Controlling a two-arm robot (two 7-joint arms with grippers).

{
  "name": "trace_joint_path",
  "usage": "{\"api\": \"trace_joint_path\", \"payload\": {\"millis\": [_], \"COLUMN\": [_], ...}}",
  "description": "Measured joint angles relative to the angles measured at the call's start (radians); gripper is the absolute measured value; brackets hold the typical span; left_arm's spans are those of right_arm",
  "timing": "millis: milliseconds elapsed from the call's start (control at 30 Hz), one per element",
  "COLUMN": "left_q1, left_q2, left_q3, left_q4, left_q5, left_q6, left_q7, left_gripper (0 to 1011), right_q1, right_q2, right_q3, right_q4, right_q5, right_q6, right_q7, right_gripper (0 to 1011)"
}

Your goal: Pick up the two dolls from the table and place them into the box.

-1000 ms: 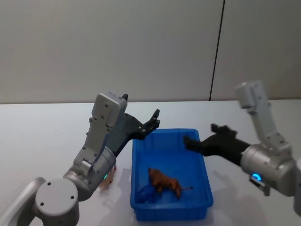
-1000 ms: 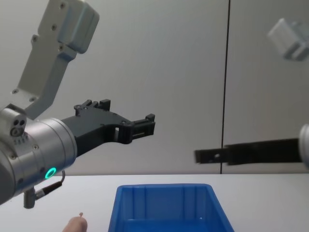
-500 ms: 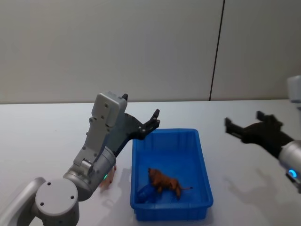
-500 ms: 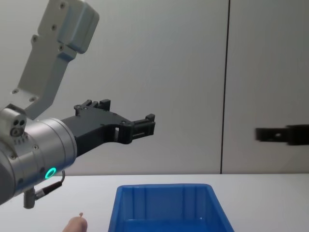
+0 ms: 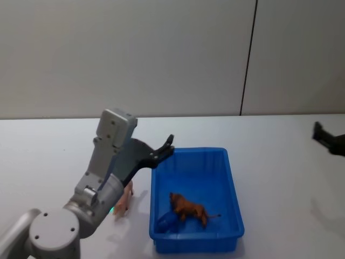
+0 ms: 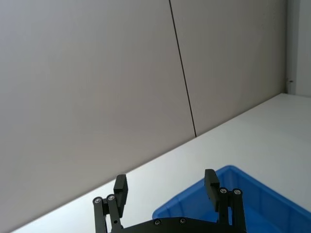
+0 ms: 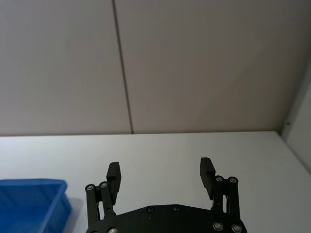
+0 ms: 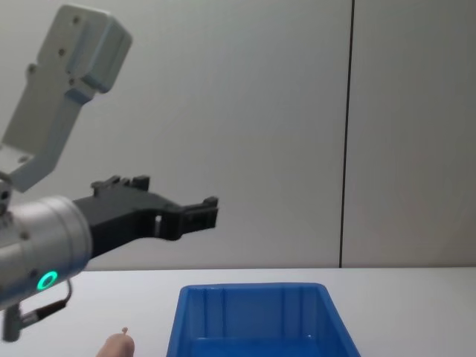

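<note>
1. Bright blue rectangular plastic bin (image 5: 195, 243) stands on the plain white table (image 5: 54, 145), well clear of the table's far edge, long sides running away from the robot.
2. Lumpy reddish-brown soft toy (image 5: 188, 209) lies on the bin floor, in the near half, roughly midway between the long walls.
3. Smooth peach-pink rounded soft toy (image 5: 125, 198) is on the table just beside the bin's left long wall, with a narrow strip of table between them. It is partly hidden by the left arm in the head view. In the chest view its top and tiny stalk show at the lower edge (image 8: 117, 345), left of the bin (image 8: 253, 312).
4. Left gripper (image 5: 164, 148) hangs over the bin's far-left corner. The chest view puts it (image 8: 202, 214) well above the rim. Left wrist view: jaws spread wide and holding nothing (image 6: 165, 187), with a corner of the bin (image 6: 233, 194) beyond them.
5. Right gripper (image 5: 326, 137) sits at the right border of the head view, over the right side of the table and well apart from the bin. Right wrist view: jaws spread, holding nothing (image 7: 160, 174), with a corner of the bin (image 7: 29, 204) off to one side.
</note>
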Motion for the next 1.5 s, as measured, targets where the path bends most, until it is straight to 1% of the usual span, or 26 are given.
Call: {"api": "trace_joint_path", "payload": {"millis": [133, 267, 367, 400, 500, 567, 600, 633, 800, 833, 900, 933, 1033, 1100, 1167, 1200, 1233, 1267, 1300, 1333, 1367, 1433, 1467, 1500], "left_q1": [0.024, 0.055, 0.068, 0.076, 0.093, 0.1, 0.105, 0.105, 0.12, 0.12, 0.122, 0.122, 0.115, 0.109, 0.097, 0.09, 0.077, 0.077, 0.069, 0.053, 0.042, 0.006, 0.006, -0.013], "left_q2": [0.022, 0.051, 0.064, 0.072, 0.088, 0.096, 0.102, 0.102, 0.123, 0.123, 0.13, 0.13, 0.135, 0.136, 0.135, 0.134, 0.13, 0.13, 0.128, 0.122, 0.118, 0.104, 0.104, 0.096], "left_q3": [-0.009, -0.022, -0.029, -0.033, -0.041, -0.046, -0.05, -0.05, -0.065, -0.065, -0.072, -0.072, -0.079, -0.081, -0.084, -0.085, -0.085, -0.085, -0.085, -0.086, -0.085, -0.085, -0.085, -0.083], "left_q4": [-0.026, -0.055, -0.067, -0.073, -0.084, -0.087, -0.089, -0.089, -0.086, -0.086, -0.074, -0.074, -0.048, -0.034, -0.009, 0.004, 0.027, 0.027, 0.04, 0.068, 0.088, 0.148, 0.148, 0.178], "left_q5": [-0.033, -0.076, -0.097, -0.115, -0.146, -0.161, -0.178, -0.178, -0.232, -0.232, -0.253, -0.253, -0.275, -0.281, -0.285, -0.285, -0.285, -0.285, -0.283, -0.277, -0.274, -0.257, -0.257, -0.248], "left_q6": [0.041, 0.092, 0.115, 0.134, 0.168, 0.184, 0.2, 0.2, 0.267, 0.267, 0.298, 0.298, 0.341, 0.357, 0.381, 0.389, 0.404, 0.404, 0.41, 0.424, 0.43, 0.444, 0.444, 0.449], "left_q7": [0.019, 0.042, 0.051, 0.056, 0.065, 0.068, 0.069, 0.069, 0.062, 0.062, 0.046, 0.046, 0.012, -0.003, -0.036, -0.047, -0.073, -0.073, -0.085, -0.117, -0.131, -0.184, -0.184, -0.211], "left_gripper": [1001, 1001, 1001, 1001, 1001, 1001, 1001, 1001, 1001, 1001, 1001, 1001, 1001, 1001, 1001, 1001, 1001, 1001, 1001, 1001, 1001, 1001, 1001, 1001], "right_q1": [-0.014, -0.024, -0.03, -0.032, -0.036, -0.039, -0.04, -0.041, -0.045, -0.046, -0.046, -0.047, -0.048, -0.049, -0.05, -0.05, -0.05, -0.05, -0.05, -0.051, -0.051, -0.051, -0.051, -0.051], "right_q2": [0.011, 0.02, 0.025, 0.026, 0.03, 0.032, 0.033, 0.034, 0.037, 0.038, 0.038, 0.039, 0.04, 0.04, 0.041, 0.041, 0.041, 0.042, 0.042, 0.042, 0.042, 0.042, 0.042, 0.042], "right_q3": [0.021, 0.038, 0.047, 0.049, 0.057, 0.061, 0.062, 0.064, 0.07, 0.071, 0.072, 0.073, 0.075, 0.076, 0.077, 0.077, 0.078, 0.078, 0.078, 0.079, 0.079, 0.08, 0.08, 0.08], "right_q4": [-0.006, -0.012, -0.015, -0.015, -0.017, -0.019, -0.019, -0.019, -0.021, -0.022, -0.022, -0.022, -0.023, -0.023, -0.023, -0.023, -0.024, -0.024, -0.024, -0.024, -0.024, -0.024, -0.024, -0.024], "right_q5": [0.013, 0.023, 0.028, 0.03, 0.034, 0.037, 0.037, 0.038, 0.042, 0.042, 0.043, 0.044, 0.045, 0.045, 0.046, 0.046, 0.046, 0.047, 0.047, 0.047, 0.047, 0.047, 0.047, 0.047], "right_q6": [-0.02, -0.036, -0.044, -0.046, -0.053, -0.057, -0.058, -0.059, -0.065, -0.065, -0.066, -0.067, -0.069, -0.07, -0.071, -0.072, -0.072, -0.072, -0.072, -0.073, -0.073, -0.073, -0.073, -0.074], "right_q7": [-0.028, -0.049, -0.061, -0.064, -0.074, -0.079, -0.08, -0.082, -0.09, -0.091, -0.093, -0.094, -0.097, -0.098, -0.099, -0.1, -0.1, -0.101, -0.101, -0.102, -0.102, -0.102, -0.103, -0.103], "right_gripper": [1001, 1001, 1001, 1001, 1001, 1001, 1001, 1001, 1001, 1001, 1001, 1001, 1001, 1001, 1001, 1001, 1001, 1001, 1001, 1001, 1001, 1001, 1001, 1001]}}
